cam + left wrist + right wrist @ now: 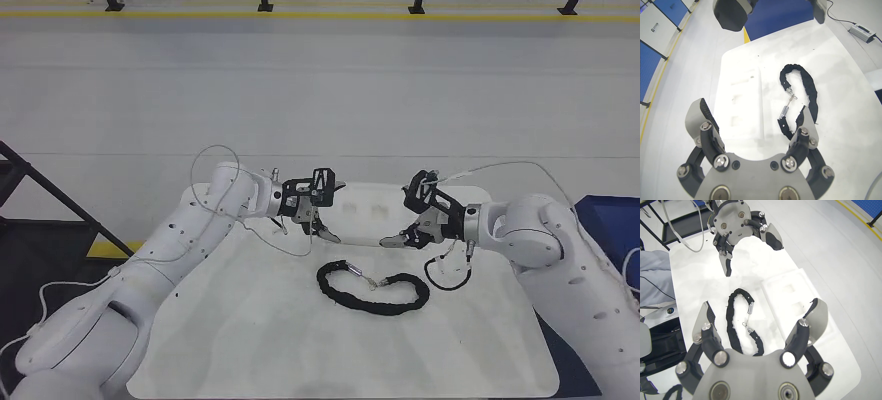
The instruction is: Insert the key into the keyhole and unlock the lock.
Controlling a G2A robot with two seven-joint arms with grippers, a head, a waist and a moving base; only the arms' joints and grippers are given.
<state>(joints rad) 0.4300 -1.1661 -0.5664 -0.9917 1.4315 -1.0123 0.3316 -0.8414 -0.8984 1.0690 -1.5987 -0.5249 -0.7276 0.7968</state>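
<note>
A black fabric-sleeved chain lock (pixel 372 288) lies curled on the white table (pixel 250 340). Its silver lock cylinder (pixel 784 112) and its other metal end almost meet, and a thin key with a small ring (pixel 792 97) lies between them. I cannot tell whether the key sits in the keyhole. My left gripper (pixel 320 230) hangs open above the table behind the chain's left part. My right gripper (pixel 397 240) hangs open behind its right part. In the right wrist view the chain (pixel 730 317), cylinder (pixel 750 308) and key (pixel 745 323) lie between my open fingers (pixel 706 313).
A white foam tray (pixel 370 212) with square recesses lies at the table's back edge, under both grippers. A black metal frame (pixel 40 190) stands off the left side. A grey power adapter (pixel 863 32) lies on the floor beyond the table.
</note>
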